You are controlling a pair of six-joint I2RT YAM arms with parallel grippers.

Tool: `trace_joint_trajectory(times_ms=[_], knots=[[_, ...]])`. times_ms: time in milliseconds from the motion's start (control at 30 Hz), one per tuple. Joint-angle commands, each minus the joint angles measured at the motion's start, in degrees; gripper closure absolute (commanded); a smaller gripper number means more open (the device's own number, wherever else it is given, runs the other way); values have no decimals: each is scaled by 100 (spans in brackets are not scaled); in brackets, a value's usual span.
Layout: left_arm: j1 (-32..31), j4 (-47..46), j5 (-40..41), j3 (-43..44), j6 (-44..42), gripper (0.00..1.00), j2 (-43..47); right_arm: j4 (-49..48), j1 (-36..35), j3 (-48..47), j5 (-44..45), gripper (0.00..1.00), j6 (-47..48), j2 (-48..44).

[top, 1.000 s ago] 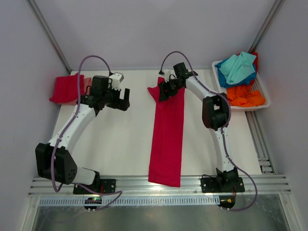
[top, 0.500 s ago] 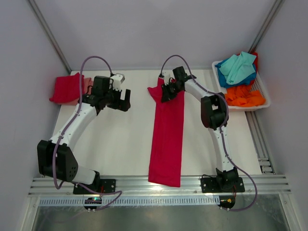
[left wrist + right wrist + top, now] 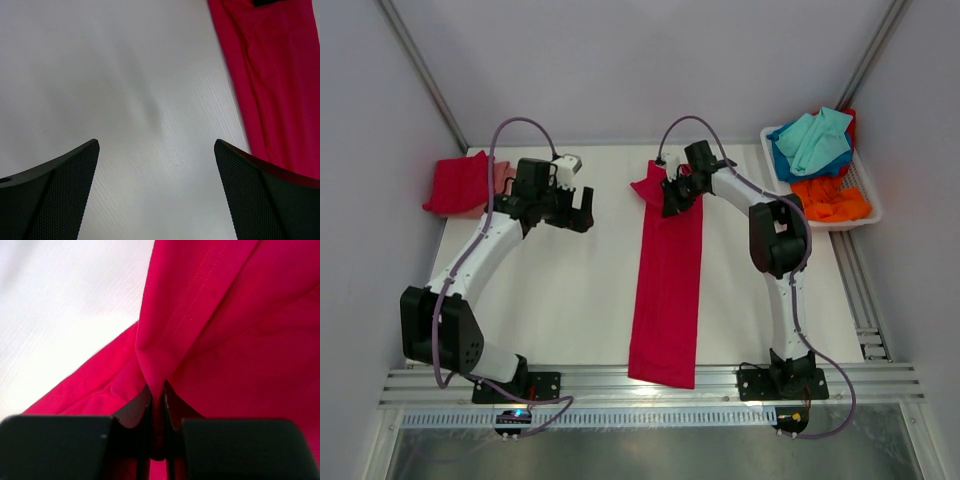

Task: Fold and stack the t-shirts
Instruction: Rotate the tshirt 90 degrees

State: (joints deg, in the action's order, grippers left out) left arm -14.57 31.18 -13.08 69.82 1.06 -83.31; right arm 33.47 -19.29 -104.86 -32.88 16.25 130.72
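Note:
A crimson t-shirt (image 3: 666,290), folded into a long narrow strip, runs from the far middle of the table (image 3: 570,300) to its near edge. My right gripper (image 3: 672,198) is at the strip's far end, shut on a pinched ridge of the cloth. In the right wrist view the gripper (image 3: 156,390) has the crimson fabric (image 3: 225,330) squeezed between nearly closed jaws. My left gripper (image 3: 577,210) hovers open over bare table to the left of the strip. The left wrist view shows that gripper (image 3: 156,145) with nothing between its fingers and the shirt's edge (image 3: 280,85) to its right.
A folded crimson shirt (image 3: 455,185) lies at the far left corner on a salmon pink one (image 3: 501,175). A white basket (image 3: 865,195) at the far right holds teal (image 3: 815,140), blue and orange (image 3: 830,200) shirts. Metal rails run along the near edge.
My right gripper has closed on the far end of the crimson shirt and shifted slightly right, bunching the cloth's far left corner inward. The left arm has barely moved.

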Motion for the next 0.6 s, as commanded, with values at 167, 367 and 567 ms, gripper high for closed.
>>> trace_joint_trajectory(times_ms=[167,367,567], knots=[[24,20,-212,190,-9,1,-72,-376,-40,509,264,88,54,-837],[33,37,-265,181,-27,1,-45,-587,-40,905,458,89,-69,-1056],[33,81,-283,190,-53,1,-36,-807,-49,1204,880,90,-43,-1189]])
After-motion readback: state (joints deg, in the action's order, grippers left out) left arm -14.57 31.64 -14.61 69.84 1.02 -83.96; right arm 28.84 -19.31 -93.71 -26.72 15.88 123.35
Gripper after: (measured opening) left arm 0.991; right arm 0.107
